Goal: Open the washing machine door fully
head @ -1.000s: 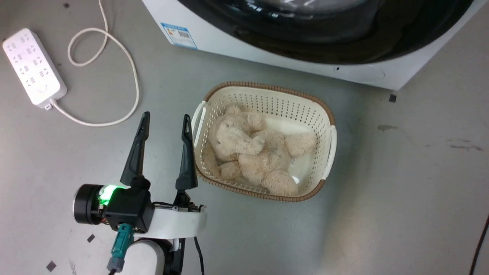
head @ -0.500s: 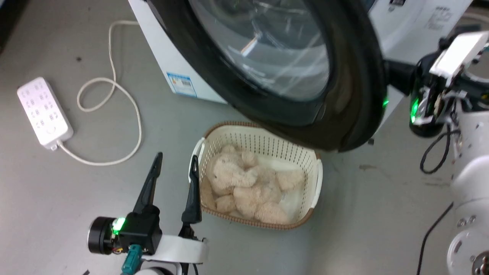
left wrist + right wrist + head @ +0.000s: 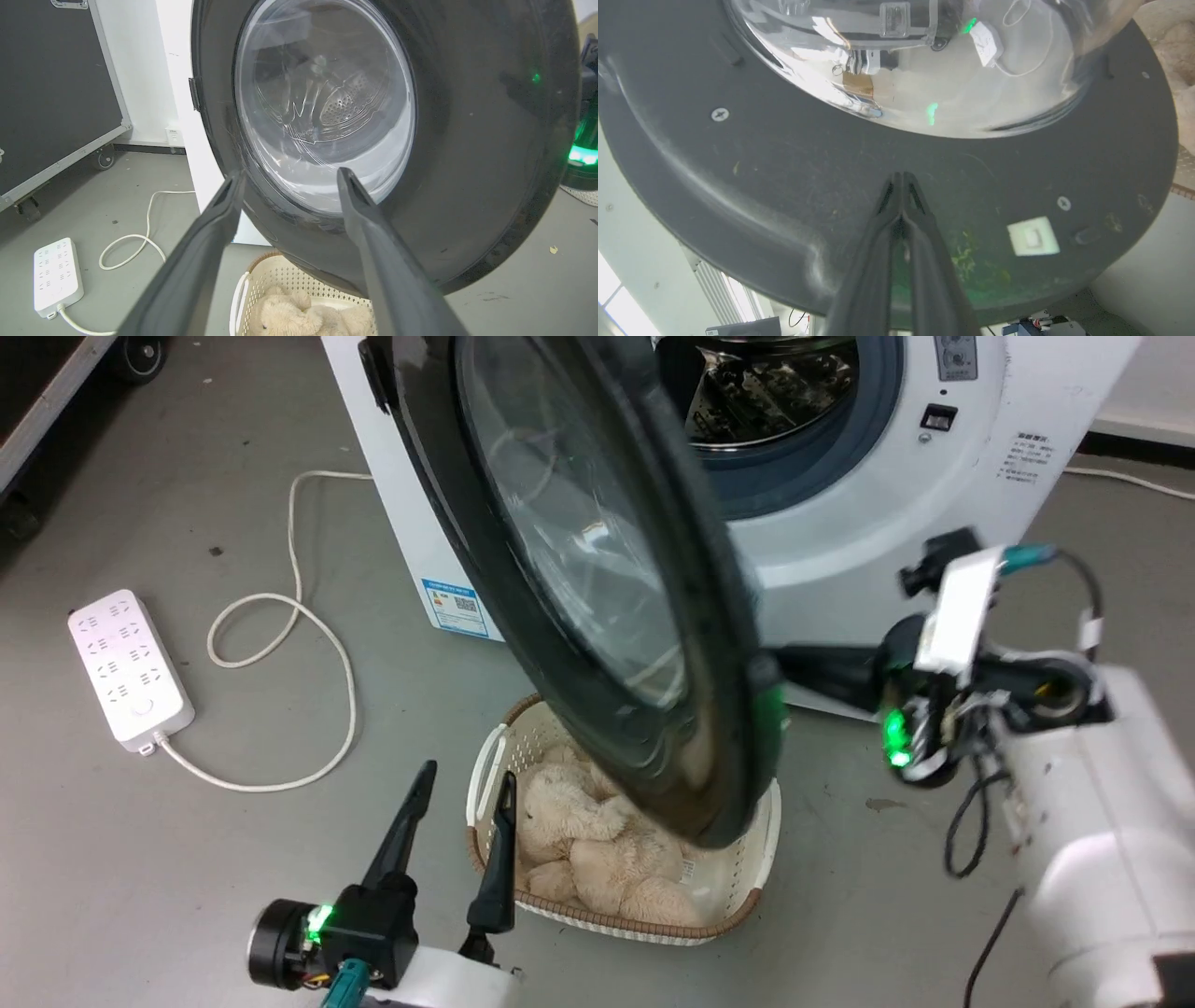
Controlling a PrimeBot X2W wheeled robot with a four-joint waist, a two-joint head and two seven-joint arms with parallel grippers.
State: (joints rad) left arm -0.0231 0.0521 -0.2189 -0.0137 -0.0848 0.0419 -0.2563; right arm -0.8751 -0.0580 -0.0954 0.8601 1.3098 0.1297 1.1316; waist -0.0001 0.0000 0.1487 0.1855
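The washing machine door (image 3: 579, 579) is a glossy black disc with a clear glass bowl, swung partway out from the white machine on its left-side hinge. In the left wrist view its outer face (image 3: 486, 140) fills the middle and right of the frame. My right gripper (image 3: 782, 667) is shut, its tips against the door's inner face (image 3: 784, 177) just below the glass bowl, as the right wrist view of the right gripper (image 3: 902, 175) shows. My left gripper (image 3: 469, 771) stands open and holds nothing, low in front of the door, beside the basket; its fingers (image 3: 219, 224) frame the glass.
A cream basket (image 3: 485, 756) holding a beige plush toy (image 3: 579, 840) sits on the floor under the door's lower edge. A white power strip (image 3: 131, 653) and its looped cable (image 3: 308, 616) lie at left. A black wheeled case (image 3: 56, 84) stands far left. The steel drum (image 3: 775, 383) is exposed.
The head camera has tilted up. The door has swung further out from the machine, with the shut right gripper following behind its inner face. The left gripper stays open beside the basket.
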